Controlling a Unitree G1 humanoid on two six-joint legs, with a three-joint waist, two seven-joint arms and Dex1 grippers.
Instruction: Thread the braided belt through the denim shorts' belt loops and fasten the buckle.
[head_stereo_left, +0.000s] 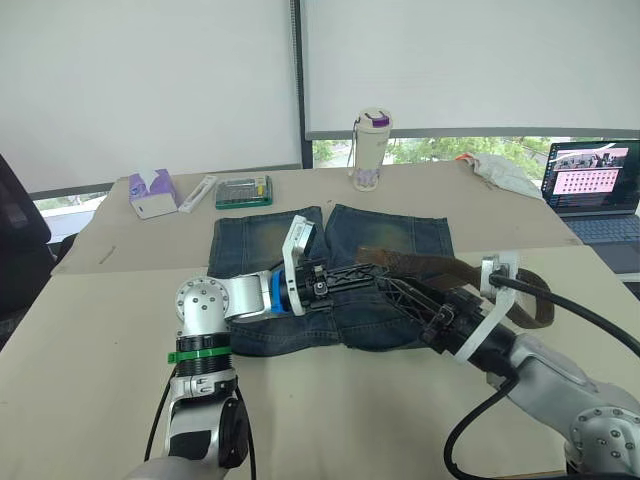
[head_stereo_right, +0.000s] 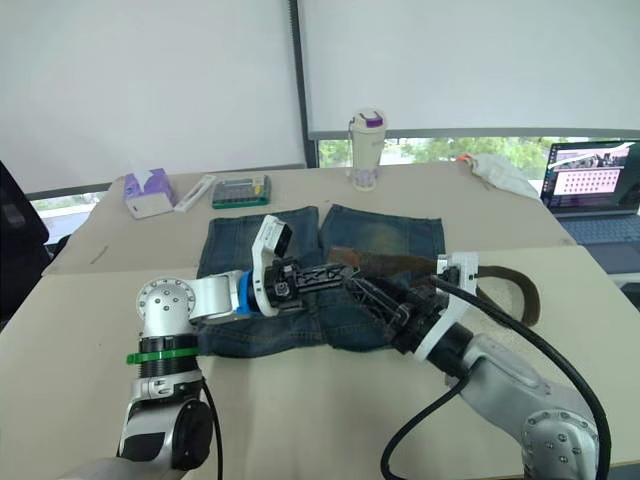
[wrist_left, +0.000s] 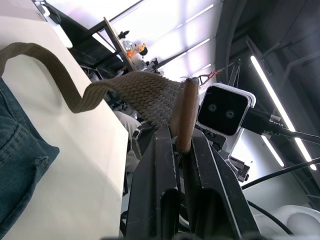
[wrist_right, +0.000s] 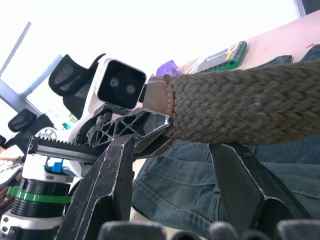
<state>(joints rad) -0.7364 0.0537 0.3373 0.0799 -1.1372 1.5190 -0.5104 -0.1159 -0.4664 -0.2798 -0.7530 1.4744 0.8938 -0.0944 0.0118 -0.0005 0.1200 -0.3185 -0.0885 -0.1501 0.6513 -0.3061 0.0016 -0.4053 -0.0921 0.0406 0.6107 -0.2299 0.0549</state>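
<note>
The braided belt (head_stereo_left: 440, 268) hangs in the air above the denim shorts (head_stereo_left: 330, 270), which lie flat at the middle of the bench (head_stereo_left: 330, 420), legs toward its far edge. The belt's leather tip (wrist_left: 184, 120) sits between my two hands over the waistband; the strap runs back toward the bench's right edge and curls in a loop there. I cannot make out the buckle, nor tell which of the belt loops is nearest the tip.

My left hand (head_stereo_left: 345, 275) is clamped on the leather tip, fingers pressed together on it. My right hand (head_stereo_left: 400, 285) has its fingers apart, with the woven strap just behind the tip running across in front of them, not yet held as far as I can judge.

The tip appears not yet to be under any loop, so threading looks barely begun. The risks, as I see them: my grip is on the very end, so a pull against the strap's trailing weight could slip it free; the loops lie flat on the denim, so the tip may skate over one; and the shorts, unpinned, may bunch or slide.

Farther off near the far edge stand a bottle (head_stereo_left: 370, 150), a tissue box (head_stereo_left: 152, 193) and a green case of small tools; a laptop (head_stereo_left: 595, 185) sits at the right.
</note>
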